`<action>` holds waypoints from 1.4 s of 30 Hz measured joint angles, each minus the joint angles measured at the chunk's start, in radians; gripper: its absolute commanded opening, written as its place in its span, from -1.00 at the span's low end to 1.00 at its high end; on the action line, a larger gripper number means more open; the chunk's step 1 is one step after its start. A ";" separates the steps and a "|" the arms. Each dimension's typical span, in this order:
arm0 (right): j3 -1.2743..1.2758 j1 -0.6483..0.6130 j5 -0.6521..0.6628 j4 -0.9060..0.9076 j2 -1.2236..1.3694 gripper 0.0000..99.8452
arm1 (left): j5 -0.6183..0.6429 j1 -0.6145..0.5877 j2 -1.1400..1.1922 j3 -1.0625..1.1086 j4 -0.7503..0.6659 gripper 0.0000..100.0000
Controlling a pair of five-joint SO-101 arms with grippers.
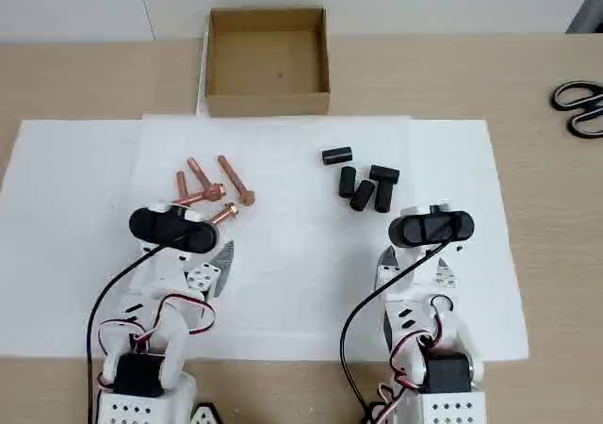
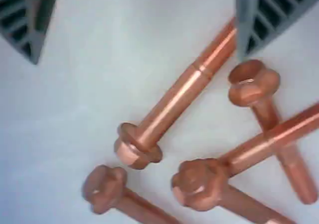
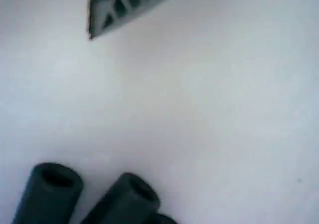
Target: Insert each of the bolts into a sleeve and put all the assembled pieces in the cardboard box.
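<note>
Several copper bolts lie in a loose heap on the left of the white sheet. Several black sleeves lie to the right of the middle. The cardboard box stands at the back edge of the sheet. My left gripper hangs open just above the bolts, and one finger overlaps a bolt shaft. The right gripper hovers open just in front of the sleeves. One right finger and three sleeves appear in the right wrist view.
Black scissors lie on the bare wooden table at the far right. The white sheet has free room between the two piles and in front of them, between the arm bases.
</note>
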 measured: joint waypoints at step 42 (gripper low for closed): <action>0.000 0.008 0.000 0.002 0.000 -0.62 | -0.086 -0.404 0.526 -0.845 0.423 -0.52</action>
